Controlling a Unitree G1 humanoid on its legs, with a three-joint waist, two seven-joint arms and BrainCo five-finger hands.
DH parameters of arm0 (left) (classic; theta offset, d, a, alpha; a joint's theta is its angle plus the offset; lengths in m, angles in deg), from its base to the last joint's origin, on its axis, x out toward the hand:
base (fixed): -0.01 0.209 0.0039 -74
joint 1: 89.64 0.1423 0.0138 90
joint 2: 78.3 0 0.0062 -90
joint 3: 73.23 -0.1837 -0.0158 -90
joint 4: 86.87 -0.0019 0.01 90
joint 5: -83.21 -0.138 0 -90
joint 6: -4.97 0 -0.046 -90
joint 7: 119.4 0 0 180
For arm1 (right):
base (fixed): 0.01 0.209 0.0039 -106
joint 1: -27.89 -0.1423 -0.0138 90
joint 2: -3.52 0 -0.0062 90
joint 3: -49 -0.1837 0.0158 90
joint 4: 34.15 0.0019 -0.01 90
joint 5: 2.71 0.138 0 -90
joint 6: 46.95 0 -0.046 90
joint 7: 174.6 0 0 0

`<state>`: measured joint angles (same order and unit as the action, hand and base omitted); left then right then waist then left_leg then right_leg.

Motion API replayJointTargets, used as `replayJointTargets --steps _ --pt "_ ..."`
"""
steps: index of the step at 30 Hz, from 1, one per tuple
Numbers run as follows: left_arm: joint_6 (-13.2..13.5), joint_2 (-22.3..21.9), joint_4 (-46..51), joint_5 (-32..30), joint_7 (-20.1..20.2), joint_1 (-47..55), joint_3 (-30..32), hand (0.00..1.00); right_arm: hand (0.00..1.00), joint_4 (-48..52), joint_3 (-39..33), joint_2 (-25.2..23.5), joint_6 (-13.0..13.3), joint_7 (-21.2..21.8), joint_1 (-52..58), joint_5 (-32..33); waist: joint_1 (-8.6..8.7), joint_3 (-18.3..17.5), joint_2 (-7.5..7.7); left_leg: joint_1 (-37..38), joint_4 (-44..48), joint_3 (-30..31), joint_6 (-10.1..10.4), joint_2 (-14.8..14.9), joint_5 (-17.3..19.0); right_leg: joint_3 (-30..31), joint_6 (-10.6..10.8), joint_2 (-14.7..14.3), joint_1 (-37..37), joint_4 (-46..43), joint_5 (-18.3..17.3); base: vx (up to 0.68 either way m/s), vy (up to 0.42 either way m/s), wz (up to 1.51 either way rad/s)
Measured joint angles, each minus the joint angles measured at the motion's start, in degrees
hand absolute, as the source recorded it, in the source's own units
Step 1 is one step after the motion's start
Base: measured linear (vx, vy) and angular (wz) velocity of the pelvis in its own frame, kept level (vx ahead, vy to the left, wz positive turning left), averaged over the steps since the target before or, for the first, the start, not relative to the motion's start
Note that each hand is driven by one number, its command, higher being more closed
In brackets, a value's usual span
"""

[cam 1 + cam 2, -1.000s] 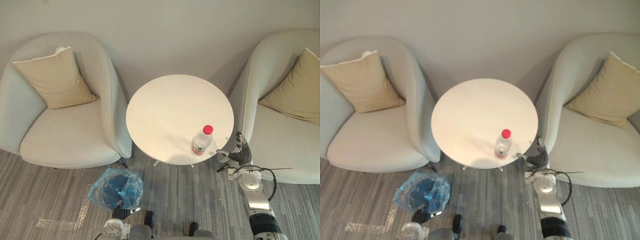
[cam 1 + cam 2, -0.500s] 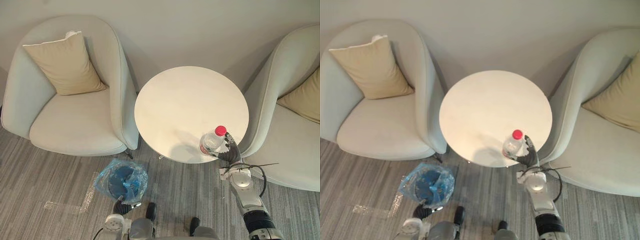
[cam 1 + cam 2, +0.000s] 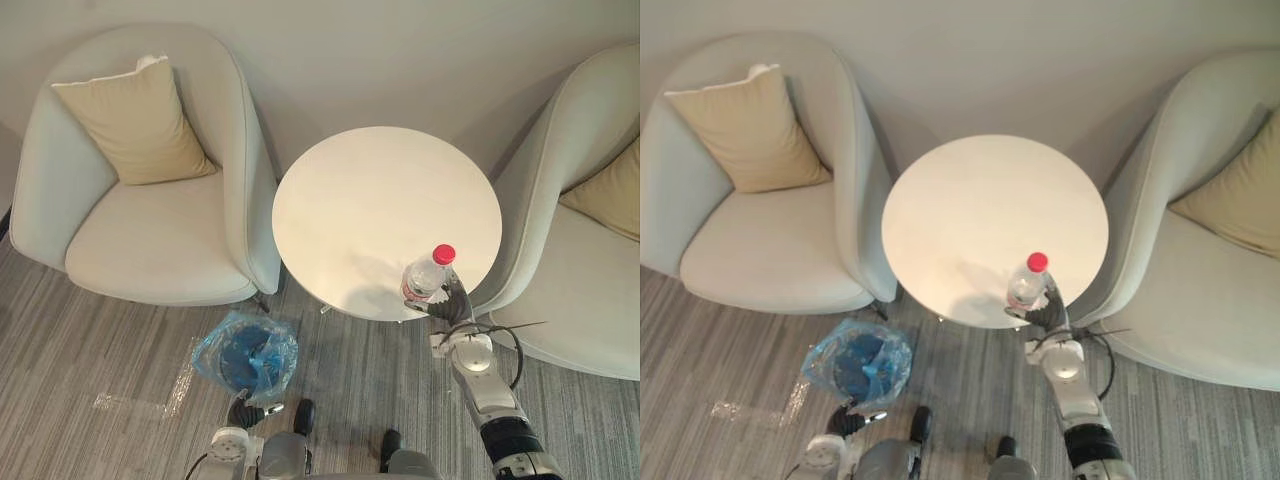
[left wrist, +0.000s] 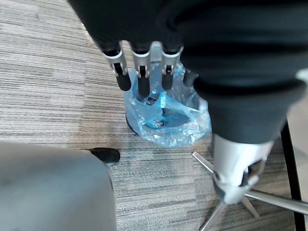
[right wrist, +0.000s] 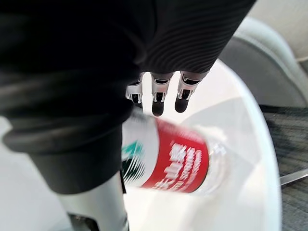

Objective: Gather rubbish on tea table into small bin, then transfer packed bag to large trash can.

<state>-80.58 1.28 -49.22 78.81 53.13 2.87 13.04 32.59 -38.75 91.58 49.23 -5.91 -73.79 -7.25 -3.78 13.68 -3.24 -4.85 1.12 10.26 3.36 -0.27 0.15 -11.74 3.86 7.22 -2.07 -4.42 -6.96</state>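
A round white desk (image 3: 370, 200) stands against a pale wall (image 3: 400, 50) between two light grey tub armchairs, one on the robot's left (image 3: 150, 230) and one on its right (image 3: 575, 290). Each holds a beige cushion (image 3: 135, 120) (image 3: 608, 195). The clear plastic bottle with a red cap and red label (image 3: 428, 275) stands at the desk's near right rim. The right robot hand (image 3: 453, 302) is pressed against its side, but I cannot tell whether it is grasping the bottle.

On the grey striped carpet floor (image 3: 90, 340), near the desk's near left edge, sits the small bin lined with a blue plastic bag (image 3: 245, 352). The left robot hand (image 4: 142, 72) hangs released above it, fingers relaxed. A clear crinkled plastic strip (image 3: 140, 402) lies just left of the bin. Both armchairs crowd the desk's sides, and the open carpet lies on the near side.
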Motion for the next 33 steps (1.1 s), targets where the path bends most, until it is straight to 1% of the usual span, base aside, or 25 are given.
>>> replayJointTargets --steps 2,6,8,12,14,19,21,27,29,31,33 --pt "0.18 -0.01 0.15 0.11 0.01 -0.37 -0.03 0.0 1.0 -0.3 0.68 -0.01 -0.04 -0.19 -2.13 0.07 -0.13 1.04 -0.34 -0.24 0.0 0.47 0.08 -0.08 -0.28 -0.22 0.0 0.01 0.07 -0.2 0.0 -0.04 0.002 0.08" --pt "0.19 -0.01 0.27 0.24 0.0 -0.78 -0.04 0.0 1.0 -0.34 1.18 -0.02 -0.17 -1.13 -4.1 0.22 -0.55 1.55 -0.5 -1.03 0.03 1.18 0.13 -0.16 -0.56 -0.63 0.0 0.01 0.53 -0.25 0.0 -0.03 0.005 0.1" --pt "0.19 -0.01 0.63 1.2 -0.05 -1.04 -0.02 0.0 1.0 -0.45 1.24 -0.02 -0.19 -1.51 -5.53 0.66 -1.32 2.15 -0.7 -1.33 0.02 1.28 0.16 -0.17 -0.65 -0.64 0.0 0.01 0.83 -0.29 0.0 0.0 0.003 0.02" --pt "0.22 0.0 1.17 1.25 -0.04 -1.35 0.04 0.0 1.0 -0.56 1.22 -0.06 -0.19 -2.56 -6.68 1.37 -1.9 3.06 -0.87 -1.41 0.04 1.54 0.16 -0.22 -0.66 -0.66 0.0 0.01 0.8 -0.34 0.01 0.0 0.004 0.02" --pt "0.22 0.04 1.17 1.26 -0.05 -1.37 0.07 0.0 1.0 -0.55 1.15 -0.2 -0.19 -2.79 -6.74 2.4 -1.91 3.09 -0.88 -1.51 0.05 1.94 0.16 -0.29 -0.65 -0.65 0.0 0.02 0.72 -0.35 0.01 0.01 0.009 0.1" --pt "0.18 0.04 1.17 1.24 -0.05 -1.37 0.08 0.0 1.0 0.36 0.68 -0.45 -0.18 -2.71 -6.28 2.42 -1.9 3.09 -0.87 -1.22 0.1 2.52 0.15 -0.35 -0.64 -0.56 0.0 0.02 0.13 -0.34 0.01 0.01 0.007 0.08" --pt "0.14 0.11 1.17 1.22 -0.05 -1.35 0.09 0.0 1.0 2.6 0.05 -0.45 -0.17 -2.62 -4.98 2.41 -1.92 3.09 -0.87 -1.06 0.1 2.79 0.15 -0.36 -0.64 -0.24 0.0 0.02 -0.09 -0.41 0.01 -0.01 0.009 0.06" --pt "-0.24 0.39 1.11 1.09 0.07 -1.33 0.2 0.0 1.0 14.52 -1.6 -0.51 0.2 -1.59 1.9 2.32 -1.81 3.08 -0.86 -0.49 0.15 2.57 0.15 -0.35 -0.63 0.18 0.02 0.05 -0.56 -0.35 0.0 -0.02 0.005 -0.02" --pt "-0.47 0.42 0.97 0.69 0.13 -1.11 0.47 0.0 1.0 18.44 -1.93 -0.66 0.29 -0.87 5.99 2.21 -1.64 2.99 -0.81 1.25 0.0 2.47 0.15 -0.36 -0.57 0.28 0.13 0.07 -1.98 -0.23 -0.07 -0.02 0.001 -0.02" --pt "-0.49 0.51 0.97 -0.15 0.23 -1.01 0.48 0.0 1.0 20.94 -1.96 -0.84 0.64 -0.5 8.02 2.2 -1.35 2.74 -0.66 1.42 -0.1 2.0 0.17 -0.3 -0.56 0.84 0.3 0.08 -1.92 -0.17 -0.18 -0.06 0.007 -0.15" --pt "-0.84 0.65 0.83 -0.18 0.46 -1.01 0.48 0.0 1.0 22.84 -2.27 -2.07 1.04 -0.22 9.5 2.01 -0.94 2.7 -0.62 1.39 -0.08 1.25 0.18 -0.2 -0.57 1.63 0.36 0.07 -1.84 0.03 -0.22 -0.06 0.009 -0.21"
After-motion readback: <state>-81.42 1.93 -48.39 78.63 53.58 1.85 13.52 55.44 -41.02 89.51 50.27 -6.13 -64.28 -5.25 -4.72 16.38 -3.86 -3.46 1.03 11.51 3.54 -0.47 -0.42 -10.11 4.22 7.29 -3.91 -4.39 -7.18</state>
